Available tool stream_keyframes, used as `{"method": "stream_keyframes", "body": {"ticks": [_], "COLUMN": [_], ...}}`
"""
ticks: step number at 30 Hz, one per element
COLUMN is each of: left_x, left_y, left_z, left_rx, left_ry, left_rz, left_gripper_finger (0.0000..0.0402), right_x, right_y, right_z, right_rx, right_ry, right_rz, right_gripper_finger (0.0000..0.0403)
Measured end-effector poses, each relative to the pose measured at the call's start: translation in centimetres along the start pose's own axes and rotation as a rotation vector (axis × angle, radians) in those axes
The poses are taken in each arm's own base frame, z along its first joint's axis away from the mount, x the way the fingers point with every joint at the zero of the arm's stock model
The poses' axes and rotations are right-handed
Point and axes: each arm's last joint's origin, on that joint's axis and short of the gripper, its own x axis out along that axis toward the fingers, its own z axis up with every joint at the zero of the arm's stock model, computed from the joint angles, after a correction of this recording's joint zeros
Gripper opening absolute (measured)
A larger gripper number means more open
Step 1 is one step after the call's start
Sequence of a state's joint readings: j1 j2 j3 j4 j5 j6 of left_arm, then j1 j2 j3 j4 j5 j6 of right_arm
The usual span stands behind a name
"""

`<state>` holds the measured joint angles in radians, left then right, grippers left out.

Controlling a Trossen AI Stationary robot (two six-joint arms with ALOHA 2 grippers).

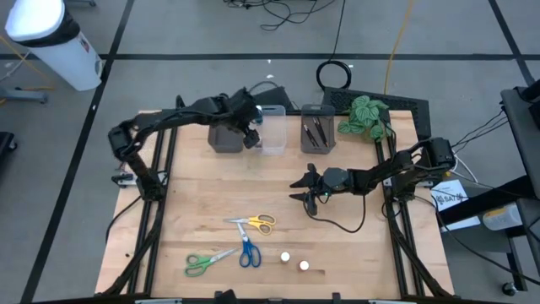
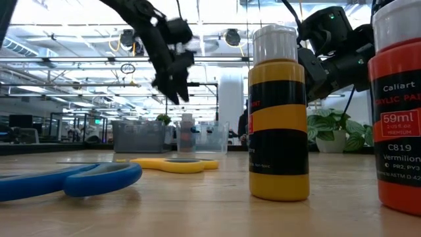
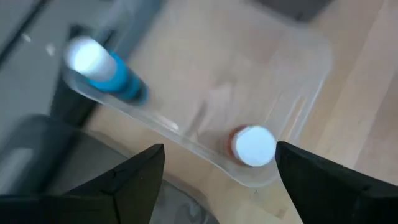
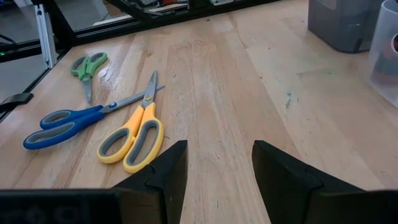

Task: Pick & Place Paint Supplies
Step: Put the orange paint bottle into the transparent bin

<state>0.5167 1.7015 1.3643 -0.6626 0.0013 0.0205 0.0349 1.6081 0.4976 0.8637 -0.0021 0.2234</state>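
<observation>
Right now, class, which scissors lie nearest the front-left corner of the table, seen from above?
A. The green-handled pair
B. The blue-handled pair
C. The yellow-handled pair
A: in the high view the green-handled scissors lie furthest left and lowest, beyond the blue-handled scissors and the yellow-handled scissors.

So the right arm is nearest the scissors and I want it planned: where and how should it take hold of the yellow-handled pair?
Probably from straight above, at the narrow neck where the blades meet the handles. The yellow scissors lie flat and closed on the table, so fingers straddling that neck across its width should fit. The blue scissors lie close beside them. The right gripper is open.
</observation>
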Motion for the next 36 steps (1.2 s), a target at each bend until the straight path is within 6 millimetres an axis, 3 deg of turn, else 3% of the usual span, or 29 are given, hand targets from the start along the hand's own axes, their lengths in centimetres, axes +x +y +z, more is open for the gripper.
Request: {"method": "stream_keyframes", "body": {"ticks": [4,8,13,15,19,25,28,31,33,36], "left_x": [-4.3,-9.2,-13.2,-14.0,-14.9,-15.5,-14.9,-14.0,-13.4,-12.1], "left_y": [-0.2,-1.1,-2.5,-3.6,-6.8,-9.8,-10.5,-10.9,-11.1,-11.5], "left_z": [0.0,-1.2,-3.7,-5.1,-7.4,-11.7,-13.5,-14.8,-15.4,-16.4], "left_rx": [-0.032,-0.048,-0.082,-0.136,-0.056,0.024,0.024,0.011,-0.002,-0.014], "left_ry": [-0.078,-0.109,-0.066,-0.06,-0.263,-0.567,-0.63,-0.649,-0.643,-0.578], "left_rz": [-0.003,-0.024,-0.058,-0.082,-0.176,-0.376,-0.451,-0.501,-0.524,-0.527], "left_gripper_finger": [0.0318,0.0324,0.0323,0.032,0.0313,0.0313,0.0317,0.0319,0.0317,0.0313], "right_x": [0.0,0.0,-0.3,-0.8,-2.3,-4.0,-3.5,-2.8,-3.2,-3.3], "right_y": [0.0,0.2,2.0,3.4,7.1,15.4,20.1,24.1,25.6,26.2], "right_z": [0.1,0.3,1.6,2.3,3.2,5.2,6.5,8.1,9.5,11.4], "right_rx": [0.003,0.028,-0.002,-0.035,-0.067,-0.138,-0.222,-0.336,-0.383,-0.318], "right_ry": [-0.007,-0.024,-0.137,-0.216,-0.368,-0.541,-0.466,-0.164,0.083,0.299], "right_rz": [0.002,0.033,0.314,0.47,0.737,0.941,0.886,0.678,0.472,0.156], "right_gripper_finger": [0.0164,0.0164,0.0164,0.0164,0.0164,0.0179,0.0213,0.0255,0.0279,0.0294]}}
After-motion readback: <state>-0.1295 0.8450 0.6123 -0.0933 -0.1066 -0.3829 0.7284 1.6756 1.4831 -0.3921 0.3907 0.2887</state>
